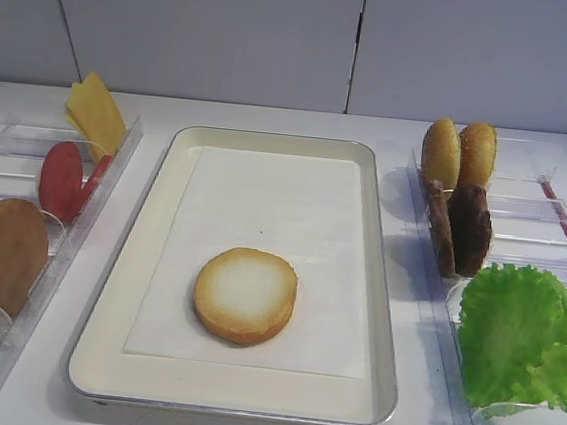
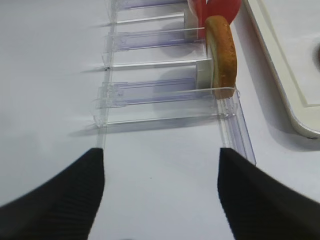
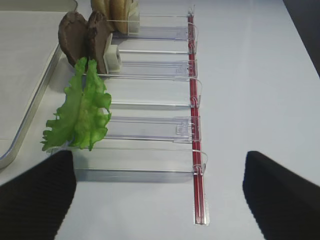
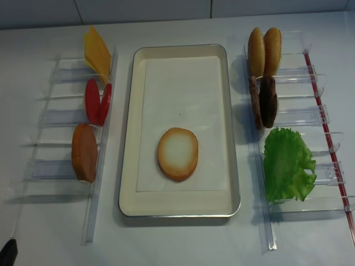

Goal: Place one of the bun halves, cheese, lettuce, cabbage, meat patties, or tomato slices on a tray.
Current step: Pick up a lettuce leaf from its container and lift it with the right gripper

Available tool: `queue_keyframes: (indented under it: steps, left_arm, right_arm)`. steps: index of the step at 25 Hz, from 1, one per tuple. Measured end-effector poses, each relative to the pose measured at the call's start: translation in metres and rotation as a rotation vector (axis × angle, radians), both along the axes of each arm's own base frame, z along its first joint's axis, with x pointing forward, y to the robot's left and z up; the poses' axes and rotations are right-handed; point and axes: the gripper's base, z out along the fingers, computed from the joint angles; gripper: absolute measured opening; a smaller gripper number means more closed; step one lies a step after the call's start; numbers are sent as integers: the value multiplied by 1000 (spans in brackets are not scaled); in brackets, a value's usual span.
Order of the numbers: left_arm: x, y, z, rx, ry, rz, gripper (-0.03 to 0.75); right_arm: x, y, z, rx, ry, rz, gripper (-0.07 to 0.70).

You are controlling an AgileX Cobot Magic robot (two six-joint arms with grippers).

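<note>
One bun half lies pale face up on the paper liner of the silver tray. In the right rack stand two bun halves, two meat patties and the lettuce. The left rack holds cheese, tomato slices and another bun half. No cabbage is in view. My right gripper is open and empty over the table, just short of the lettuce. Also open and empty, my left gripper hangs before the left rack's bun half.
Clear plastic racks with dividers flank the tray on both sides. A red strip runs along the right rack's outer edge. A grey wall closes off the back of the white table.
</note>
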Motion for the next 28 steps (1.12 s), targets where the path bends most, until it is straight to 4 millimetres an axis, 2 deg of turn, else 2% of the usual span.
queue_keyframes:
  steps: [6, 9, 13, 18, 22, 28]
  left_arm:
    - [0, 0, 0, 0, 0, 0, 471]
    - [0, 0, 0, 0, 0, 0, 471]
    - [0, 0, 0, 0, 0, 0, 471]
    - [0, 0, 0, 0, 0, 0, 471]
    - [0, 0, 0, 0, 0, 0, 471]
    - [0, 0, 0, 0, 0, 0, 471]
  right_arm:
    - [0, 0, 0, -8, -1, 11, 692]
    - [-1, 8, 3, -32, -23, 120, 692]
    - [2, 21, 12, 37, -7, 259, 692]
    - [30, 35, 23, 160, 163, 390, 683]
    - [55, 45, 33, 248, 242, 498, 633]
    - [94, 46, 29, 332, 383, 447, 605]
